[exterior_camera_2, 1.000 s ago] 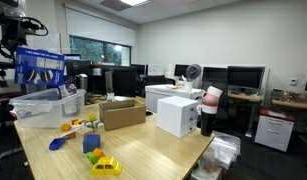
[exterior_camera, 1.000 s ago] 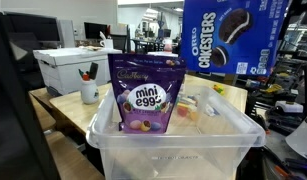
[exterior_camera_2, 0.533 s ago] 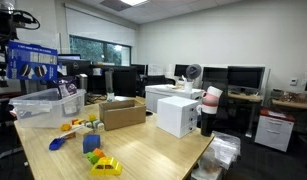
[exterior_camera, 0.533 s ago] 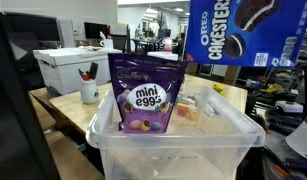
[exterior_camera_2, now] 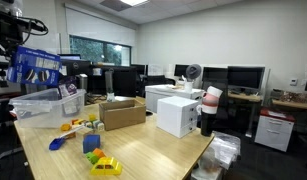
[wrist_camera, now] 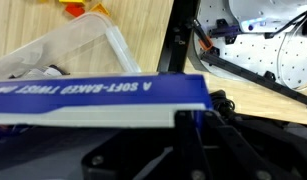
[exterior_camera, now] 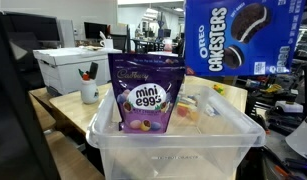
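A blue Oreo Cakesters box [exterior_camera: 243,38] hangs in the air above the far right side of a clear plastic bin [exterior_camera: 173,142]. My gripper [wrist_camera: 198,113] is shut on the box's edge; in the wrist view the box [wrist_camera: 93,95] shows as a blue and white strip crossing the black fingers. A purple Cadbury mini eggs bag [exterior_camera: 146,95] stands upright inside the bin, with small bright items on the table outside it. In an exterior view the arm and gripper [exterior_camera_2: 21,42] hold the box [exterior_camera_2: 38,68] over the bin [exterior_camera_2: 43,102] at the table's far left end.
A white box [exterior_camera: 68,65] and a cup with pens [exterior_camera: 89,92] stand on the wooden table behind the bin. A cardboard box [exterior_camera_2: 123,113], a white case [exterior_camera_2: 178,115] and coloured toy blocks [exterior_camera_2: 93,148] also lie on the table. Desks and monitors fill the room beyond.
The Oreo box rose and swung aside half a second ago, then came back down a little and now hangs tilted. The gripper has stayed shut on it.
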You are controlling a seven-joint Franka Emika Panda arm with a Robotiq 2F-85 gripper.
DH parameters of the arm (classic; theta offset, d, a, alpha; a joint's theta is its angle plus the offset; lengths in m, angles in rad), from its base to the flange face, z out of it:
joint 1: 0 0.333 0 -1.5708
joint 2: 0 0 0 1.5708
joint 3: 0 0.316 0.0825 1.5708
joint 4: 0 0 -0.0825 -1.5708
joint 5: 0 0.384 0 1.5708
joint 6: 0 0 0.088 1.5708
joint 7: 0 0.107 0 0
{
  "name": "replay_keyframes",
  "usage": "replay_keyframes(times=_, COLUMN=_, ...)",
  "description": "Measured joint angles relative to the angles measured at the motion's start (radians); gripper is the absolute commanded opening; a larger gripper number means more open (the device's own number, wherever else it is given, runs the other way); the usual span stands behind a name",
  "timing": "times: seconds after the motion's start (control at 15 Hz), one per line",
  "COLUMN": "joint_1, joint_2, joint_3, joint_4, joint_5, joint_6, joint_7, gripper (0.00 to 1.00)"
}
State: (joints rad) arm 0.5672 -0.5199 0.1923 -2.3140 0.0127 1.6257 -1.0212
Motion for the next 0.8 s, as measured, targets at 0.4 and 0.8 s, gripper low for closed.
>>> replay_keyframes(times=0.4, joint_1=-0.003, joint_2=0.055, joint_3=-0.034, joint_4=-0.014, joint_5=0.006, joint_6=0.057, joint_7=-0.233, gripper=0.05)
replay_keyframes(times=0.8, joint_1=-0.025, joint_2=0.099, joint_3=-0.038, joint_4=-0.029, joint_5=0.033, joint_6=0.17, joint_7=-0.397, gripper=0.05)
